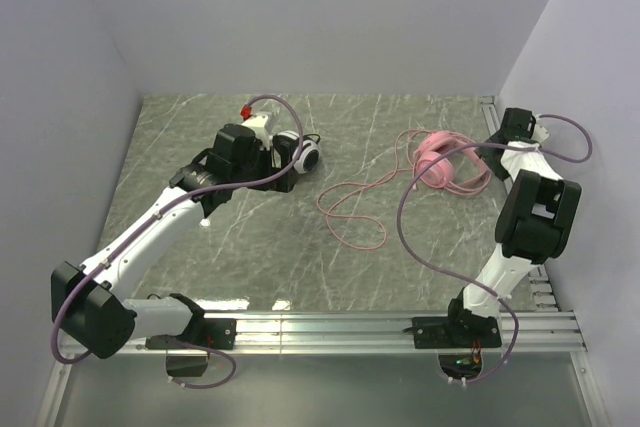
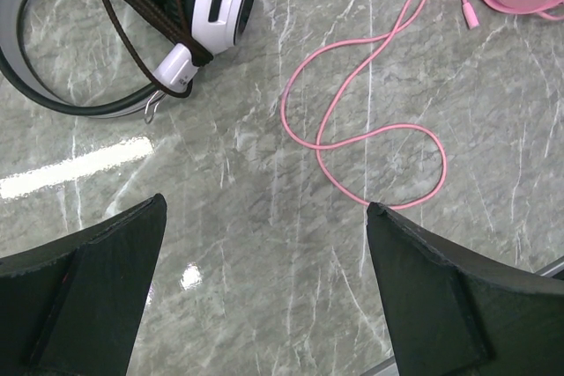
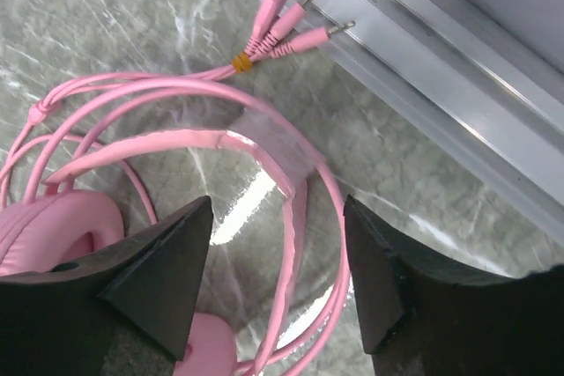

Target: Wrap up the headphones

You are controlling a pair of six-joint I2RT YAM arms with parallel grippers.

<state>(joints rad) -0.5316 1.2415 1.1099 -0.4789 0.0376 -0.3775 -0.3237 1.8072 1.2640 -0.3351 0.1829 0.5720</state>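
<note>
Right wrist only: pink cable's three plugs [image 3: 295, 19] beside rail [image 3: 423, 68].

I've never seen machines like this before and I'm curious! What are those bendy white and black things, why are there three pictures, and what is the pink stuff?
Those are two robot arms. One picture looks down from above; the other two come from small cameras on each arm's wrist. On the marble table lie a black and white headset and a pink headset with a long pink cable looping across. The left gripper hangs open over bare table, holding nothing. The right gripper hovers above the pink headband, jaws apart, not pinching it yet.
</note>
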